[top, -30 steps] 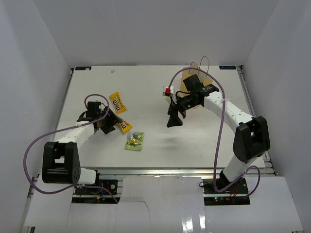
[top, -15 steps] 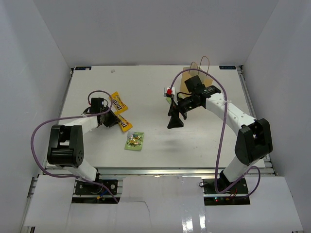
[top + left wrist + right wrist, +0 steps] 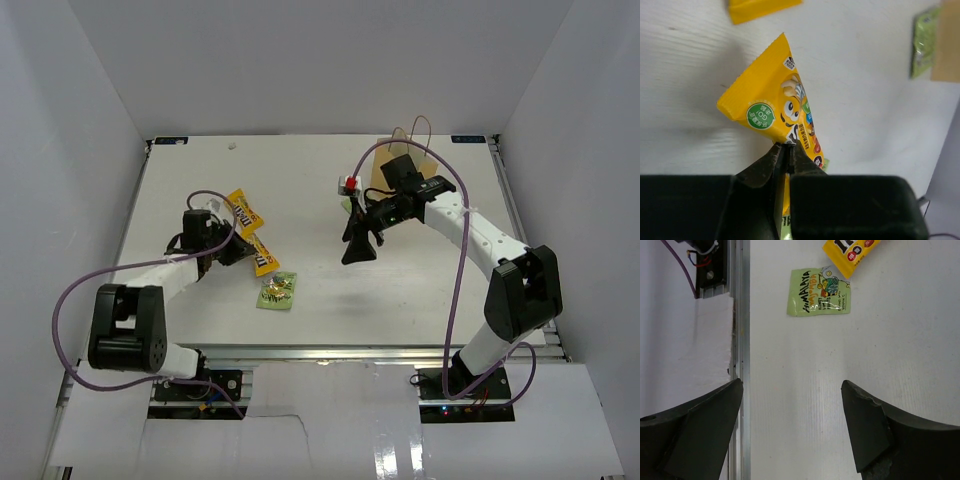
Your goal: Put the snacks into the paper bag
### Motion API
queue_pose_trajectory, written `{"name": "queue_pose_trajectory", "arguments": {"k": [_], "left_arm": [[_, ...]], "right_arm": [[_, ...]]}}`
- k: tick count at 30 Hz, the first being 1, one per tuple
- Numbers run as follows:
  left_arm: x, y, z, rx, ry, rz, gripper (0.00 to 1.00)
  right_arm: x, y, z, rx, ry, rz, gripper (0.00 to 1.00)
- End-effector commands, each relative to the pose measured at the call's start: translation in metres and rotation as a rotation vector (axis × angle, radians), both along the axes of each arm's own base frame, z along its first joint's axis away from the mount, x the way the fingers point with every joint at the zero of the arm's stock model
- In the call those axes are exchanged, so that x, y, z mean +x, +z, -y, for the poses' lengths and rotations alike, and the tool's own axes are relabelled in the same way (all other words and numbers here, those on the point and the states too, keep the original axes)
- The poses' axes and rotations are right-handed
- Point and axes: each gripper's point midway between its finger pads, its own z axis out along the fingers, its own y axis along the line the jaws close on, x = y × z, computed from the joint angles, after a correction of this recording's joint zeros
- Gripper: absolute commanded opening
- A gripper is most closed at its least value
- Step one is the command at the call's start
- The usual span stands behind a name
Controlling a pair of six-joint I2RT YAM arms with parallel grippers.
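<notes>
Left jaws pinch the yellow candy pack (image 3: 775, 100); paper bag (image 3: 383, 172) stands far upper right. Right jaws apart.

Left gripper (image 3: 789, 148) pinches the yellow candy pack (image 3: 771, 95) by one long side

You are working at a robotics lab bench, inside a closed-in test cell. Plain white panels (image 3: 90, 150) are walling in a bare white table (image 3: 400, 300) on three sides, and the light is falling evenly from above. An aluminium rail (image 3: 330, 352) is running along the near edge. Two white-and-black arms (image 3: 480, 235) are standing bolted there, trailing loose purple cables (image 3: 455, 280). Exposed wiring and a circuit board (image 3: 195, 392) are sitting open beside the left base. The only everyday goods you are seeing are a few snack packets (image 3: 277, 291) and a paper bag (image 3: 951, 45), set out on the work surface.
</notes>
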Motion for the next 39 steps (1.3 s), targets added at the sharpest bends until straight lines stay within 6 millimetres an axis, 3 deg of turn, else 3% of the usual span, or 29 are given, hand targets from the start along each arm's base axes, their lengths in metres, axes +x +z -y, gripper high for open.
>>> {"name": "queue_pose_trajectory", "arguments": {"k": [1, 8, 13, 17, 24, 29, 32, 33, 35, 37, 39], "left_arm": [[-0.003, 0.061, 0.035, -0.084, -0.191, 0.254, 0.01], [-0.044, 0.122, 0.112, -0.209, -0.445, 0.484, 0.0], [-0.056, 0.149, 0.151, -0.243, -0.51, 0.556, 0.0], [-0.061, 0.16, 0.173, -0.264, -0.561, 0.573, 0.0], [-0.064, 0.17, 0.194, -0.277, -0.609, 0.589, 0.0], [-0.066, 0.176, 0.196, -0.28, -0.617, 0.604, 0.0], [-0.067, 0.175, 0.196, -0.281, -0.616, 0.602, 0.0], [-0.067, 0.174, 0.196, -0.281, -0.614, 0.599, 0.0], [-0.069, 0.172, 0.196, -0.282, -0.613, 0.594, 0.0], [-0.069, 0.172, 0.196, -0.282, -0.613, 0.594, 0.01], [-0.069, 0.172, 0.196, -0.284, -0.615, 0.593, 0.1]], "right_arm": [[0.0, 0.036, -0.011, 0.089, -0.046, -0.07, 0.85], [0.039, 0.036, -0.031, 0.1, -0.425, -0.358, 0.79], [0.048, 0.055, -0.045, 0.171, -0.442, -0.436, 0.8], [0.049, 0.055, -0.047, 0.176, -0.454, -0.459, 0.8], [0.047, 0.037, -0.04, 0.141, -0.512, -0.471, 0.79], [0.05, 0.031, -0.037, 0.124, -0.541, -0.459, 0.76], [0.048, 0.034, -0.038, 0.134, -0.524, -0.462, 0.61], [0.048, 0.034, -0.038, 0.136, -0.523, -0.467, 0.51], [0.046, 0.036, -0.039, 0.143, -0.508, -0.472, 0.38], [0.042, 0.039, -0.039, 0.154, -0.484, -0.486, 0.33], [0.039, 0.041, -0.04, 0.168, -0.461, -0.491, 0.26]]}}
